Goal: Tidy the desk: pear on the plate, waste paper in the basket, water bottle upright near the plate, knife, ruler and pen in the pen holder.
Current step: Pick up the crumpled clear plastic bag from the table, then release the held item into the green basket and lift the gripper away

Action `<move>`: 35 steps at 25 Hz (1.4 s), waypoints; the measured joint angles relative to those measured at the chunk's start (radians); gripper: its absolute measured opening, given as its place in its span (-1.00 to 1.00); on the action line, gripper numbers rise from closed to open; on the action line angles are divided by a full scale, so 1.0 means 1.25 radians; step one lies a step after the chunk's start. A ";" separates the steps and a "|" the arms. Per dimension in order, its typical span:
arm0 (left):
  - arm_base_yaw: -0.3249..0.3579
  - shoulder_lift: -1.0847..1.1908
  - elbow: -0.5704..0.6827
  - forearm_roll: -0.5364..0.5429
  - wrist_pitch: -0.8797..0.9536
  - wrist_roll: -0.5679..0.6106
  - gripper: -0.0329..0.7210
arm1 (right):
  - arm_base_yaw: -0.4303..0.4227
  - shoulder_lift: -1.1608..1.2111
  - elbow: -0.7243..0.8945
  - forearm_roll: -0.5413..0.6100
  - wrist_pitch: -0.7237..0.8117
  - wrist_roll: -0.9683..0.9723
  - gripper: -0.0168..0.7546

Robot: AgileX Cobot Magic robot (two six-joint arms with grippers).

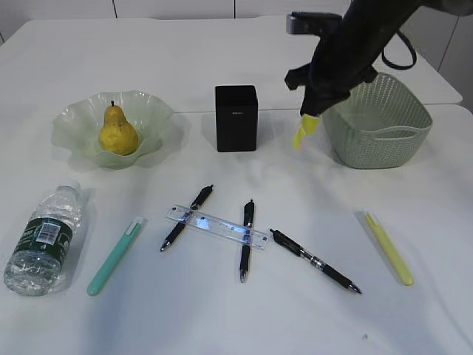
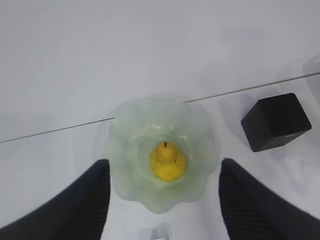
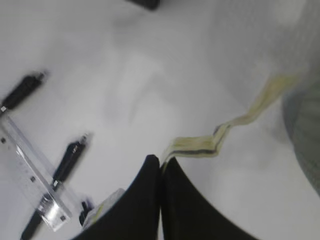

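A yellow pear (image 1: 118, 132) stands on the pale green plate (image 1: 74, 122). My right gripper (image 1: 314, 111) is shut on a strip of yellow waste paper (image 1: 305, 132) and holds it in the air just left of the green basket (image 1: 380, 122). The right wrist view shows the shut jaws (image 3: 161, 162) with the paper (image 3: 230, 130) trailing from them. My left gripper (image 2: 164, 162) is open and empty, high above the pear (image 2: 168, 161) and plate (image 2: 125, 135). A water bottle (image 1: 44, 240) lies on its side at the front left. The black pen holder (image 1: 236, 118) stands at the centre.
A clear ruler (image 1: 216, 227) lies across two of three black pens (image 1: 187, 217) (image 1: 247, 239) (image 1: 314, 261). A green knife (image 1: 114, 257) lies right of the bottle and a yellow knife (image 1: 389, 248) at the front right. A table seam runs behind the plate.
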 joint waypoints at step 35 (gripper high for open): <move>0.000 0.000 0.000 0.000 0.000 -0.016 0.34 | -0.155 0.107 -0.148 -0.231 -0.004 0.204 -0.72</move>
